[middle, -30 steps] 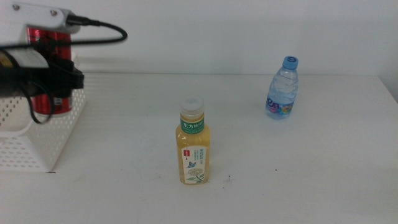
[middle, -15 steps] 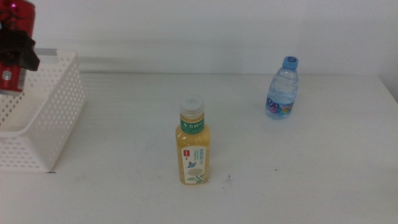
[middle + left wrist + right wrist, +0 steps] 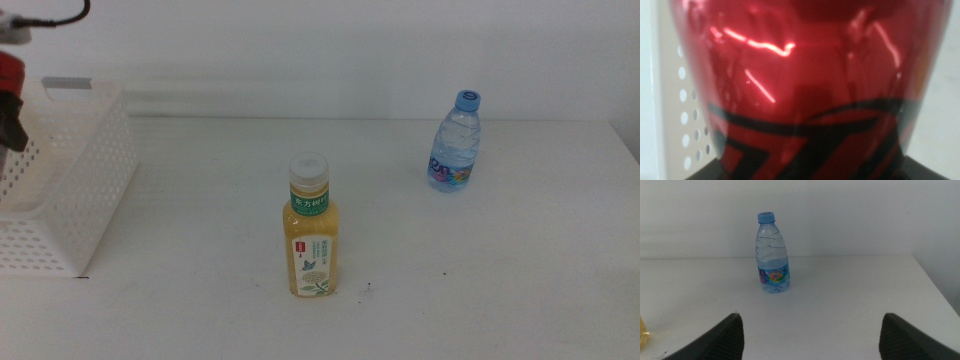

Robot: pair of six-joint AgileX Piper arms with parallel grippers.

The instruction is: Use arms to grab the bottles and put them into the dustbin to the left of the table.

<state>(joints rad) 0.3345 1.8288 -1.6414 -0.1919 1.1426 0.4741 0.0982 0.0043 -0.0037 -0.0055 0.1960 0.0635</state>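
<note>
**Left gripper holding the cola can over the basket while the right one is waiting**

The left gripper (image 3: 8,120) is showing only as a dark sliver at the far left edge of the middle view, above the white perforated dustbin (image 3: 85,190). Its jaws are pinching the red cola can (image 3: 800,90): in the left wrist view the can's glossy red body with black stripes is filling almost the whole picture, sitting directly between the jaws and right up against the camera, with dark jaw parts just peeking in at the lower corners. Beside the can, a strip of the dustbin's holed white wall is showing. In the middle view only a small red patch of the can is visible just above the dark gripper part, over the dustbin's near-left area; whether the can is touching the dustbin cannot be told.

The right gripper (image 3: 810,335) is waiting over the white table (image 3: 480,260), out of the middle view. Its two dark jaws are standing spread wide with nothing between them. The small clear water bottle (image 3: 773,252) with the blue cap is standing upright well ahead of these jaws, slightly toward the left jaw's side and well apart from both. The yellow tea bottle (image 3: 310,226) with white cap and green label is standing upright near the table's middle, well away from the water bottle; a sliver of yellow is showing at the edge of the right wrist view, beyond the left jaw.
</note>
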